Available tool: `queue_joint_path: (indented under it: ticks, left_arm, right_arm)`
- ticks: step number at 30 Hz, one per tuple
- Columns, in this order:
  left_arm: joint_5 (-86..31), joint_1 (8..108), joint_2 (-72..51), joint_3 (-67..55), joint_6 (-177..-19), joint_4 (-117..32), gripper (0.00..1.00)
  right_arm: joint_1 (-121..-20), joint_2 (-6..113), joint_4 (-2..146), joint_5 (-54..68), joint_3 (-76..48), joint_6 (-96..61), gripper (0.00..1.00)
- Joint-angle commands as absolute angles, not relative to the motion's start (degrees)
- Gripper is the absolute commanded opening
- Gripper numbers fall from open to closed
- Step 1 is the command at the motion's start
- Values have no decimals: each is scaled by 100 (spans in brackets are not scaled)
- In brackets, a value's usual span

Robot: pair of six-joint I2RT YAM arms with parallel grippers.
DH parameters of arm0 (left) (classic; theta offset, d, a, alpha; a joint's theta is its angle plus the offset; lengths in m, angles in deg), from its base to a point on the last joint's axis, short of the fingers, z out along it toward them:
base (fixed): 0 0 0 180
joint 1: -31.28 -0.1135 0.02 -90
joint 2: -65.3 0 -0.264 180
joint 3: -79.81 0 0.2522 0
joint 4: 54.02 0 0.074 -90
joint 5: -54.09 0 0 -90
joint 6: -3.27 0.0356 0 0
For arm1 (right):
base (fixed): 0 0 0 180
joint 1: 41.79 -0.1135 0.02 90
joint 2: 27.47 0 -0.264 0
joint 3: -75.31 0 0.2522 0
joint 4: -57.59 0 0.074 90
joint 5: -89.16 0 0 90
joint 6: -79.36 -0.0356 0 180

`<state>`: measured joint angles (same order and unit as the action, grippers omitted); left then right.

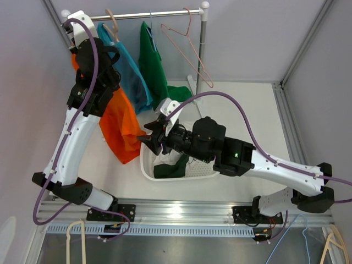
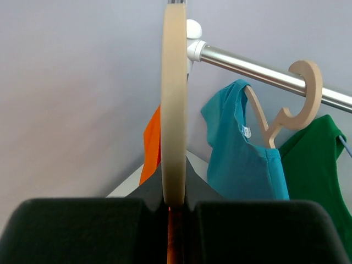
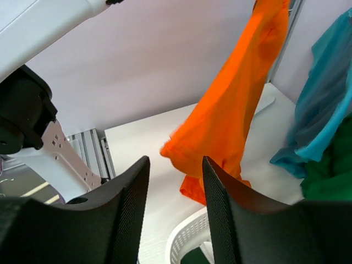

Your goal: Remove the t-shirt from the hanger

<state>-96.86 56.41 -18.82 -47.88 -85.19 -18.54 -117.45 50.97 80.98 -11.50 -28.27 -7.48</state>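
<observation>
Clamping the wooden hanger (image 2: 174,110), your left claw (image 2: 175,208) carries the orange t-shirt (image 1: 121,126); your right claw (image 3: 176,165) gapes empty over the laundry basket's (image 1: 147,170) left rim.

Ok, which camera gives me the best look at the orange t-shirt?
The right wrist view: the orange t-shirt hangs large and mostly unobstructed. From the top external view the left arm covers part of it. The left wrist view catches only an orange sliver beside the hanger.
</observation>
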Motion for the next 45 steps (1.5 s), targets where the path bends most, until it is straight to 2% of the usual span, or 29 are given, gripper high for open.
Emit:
queue_joint_path:
  ticks: [1,3,7,19,23,28,31,33,35,39,45]
  left_arm:
    - [-9498,5642,-1785,-5085,-8524,-2154,1]
    - [-9489,5642,-1758,-5094,-8585,-2110,1]
    - [-9454,5642,-1671,-5067,-8629,-1996,1]
    - [-9366,5642,-1433,-4944,-8779,-1917,1]
    - [-9296,5642,-1293,-4760,-8867,-1943,1]
    - [-9296,5642,-1283,-4628,-8919,-1952,1]
    - [-9313,5642,-1327,-4540,-8928,-2004,1]
    - [-9322,5642,-1345,-4453,-8867,-2092,1]
    - [-9339,5633,-1406,-4461,-8736,-2241,1]
    - [-9296,5555,-1565,-4645,-8533,-2304,1]
    - [-9023,5212,-1749,-4996,-8778,-1935,1]
  right_arm:
    - [-11685,5075,8190,-1008,-2898,-730,48]
    - [-11633,5154,8155,-946,-2907,-747,49]
    - [-11536,5295,7988,-876,-2907,-774,59]
    - [-11132,5716,7558,-919,-3126,-721,59]
    - [-11088,5779,7408,-884,-3144,-730,49]
    - [-11079,5664,7021,-647,-3065,-800,48]
    - [-11096,5682,7109,-595,-3249,-853,42]
    - [-11123,5656,7222,-568,-3293,-870,29]
    - [-11131,5647,7372,-480,-3320,-967,0]
    - [-11140,5577,7811,-453,-3373,-1037,0]
    - [-11096,4796,8531,-1068,-3171,-1019,0]
